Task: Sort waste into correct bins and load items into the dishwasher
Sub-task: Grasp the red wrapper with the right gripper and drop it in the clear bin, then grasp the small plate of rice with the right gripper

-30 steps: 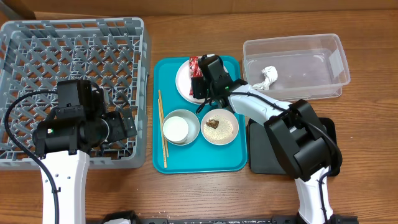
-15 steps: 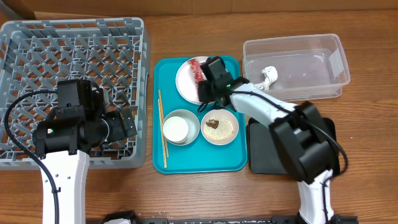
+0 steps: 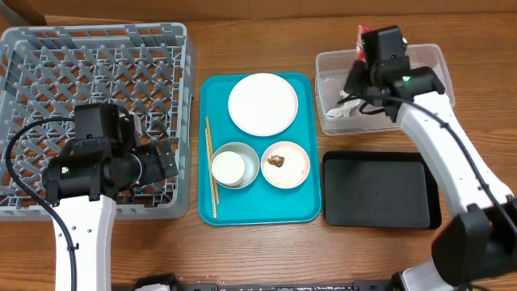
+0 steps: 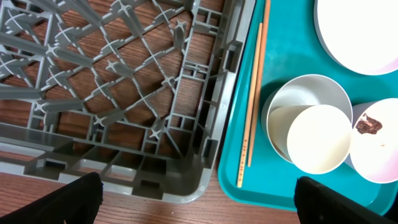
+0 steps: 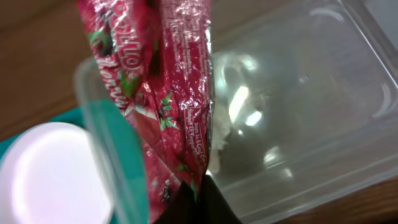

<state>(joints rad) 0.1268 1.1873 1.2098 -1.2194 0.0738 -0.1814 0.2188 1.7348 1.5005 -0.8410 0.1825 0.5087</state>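
My right gripper (image 3: 371,55) is shut on the crinkled red foil wrapper (image 3: 363,39) and holds it above the far left corner of the clear tub (image 3: 436,61). In the right wrist view the wrapper (image 5: 161,81) hangs from the pinched fingers (image 5: 208,205) over the tub (image 5: 311,93). A white tissue (image 3: 343,105) lies inside the tub. The white plate (image 3: 262,103) sits bare on the teal tray (image 3: 311,206). My left gripper (image 4: 205,205) stands open over the near right corner of the grey dish rack (image 4: 124,93).
On the teal tray are a grey bowl (image 3: 224,153) holding a white cup (image 3: 229,168), a pink bowl (image 3: 295,170) with a brown lump (image 3: 277,160) and rice, and chopsticks (image 3: 210,166). The black tray (image 3: 376,190) lies in front of the tub.
My right gripper shut on the red wrapper on the plate, lifted it and swung right to above the clear tub. The plate is now bare. The left arm has not moved.
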